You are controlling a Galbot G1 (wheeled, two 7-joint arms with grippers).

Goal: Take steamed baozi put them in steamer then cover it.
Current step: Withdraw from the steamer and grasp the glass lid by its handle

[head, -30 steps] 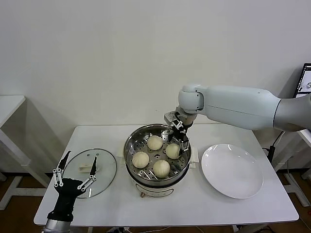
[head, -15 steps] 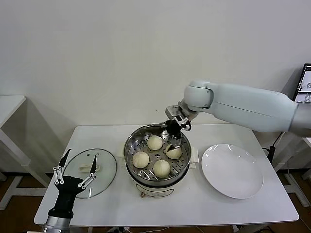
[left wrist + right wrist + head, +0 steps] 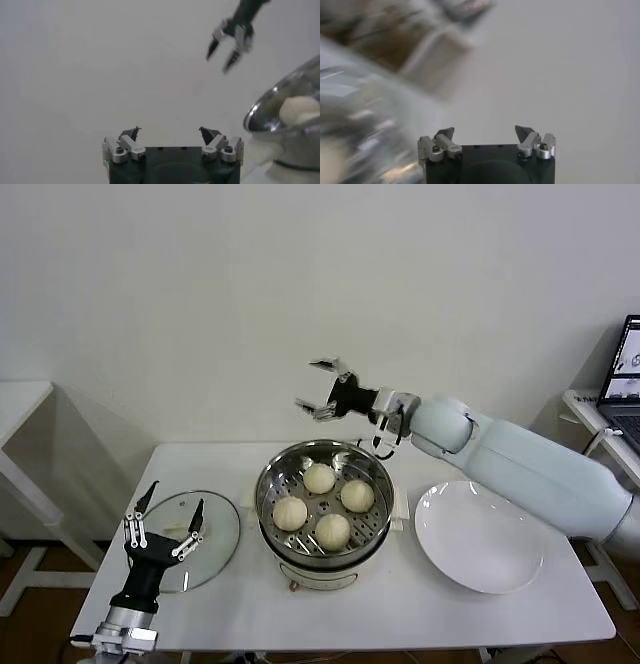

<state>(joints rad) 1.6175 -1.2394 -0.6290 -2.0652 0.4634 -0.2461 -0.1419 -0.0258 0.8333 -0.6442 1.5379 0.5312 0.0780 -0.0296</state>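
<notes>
Right gripper [image 3: 322, 387] lifted off steamer [image 3: 324, 506], open, empty. Left gripper [image 3: 163, 521] open over lid [image 3: 215, 536]. Glass, slippery, I'd grab handle [image 3: 181, 531].

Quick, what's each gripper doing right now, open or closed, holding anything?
Left gripper: open, empty, above the cover.
Right gripper: open, empty, raised above the steamer.

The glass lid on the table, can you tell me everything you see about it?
The lid is a round disc of clear glass with a thin metal rim and a cream-white oblong handle at its centre. It lies flat on the white table, on the robot's left of the steamer and apart from it. The left tool hovers open over its handle, not gripping it.
</notes>
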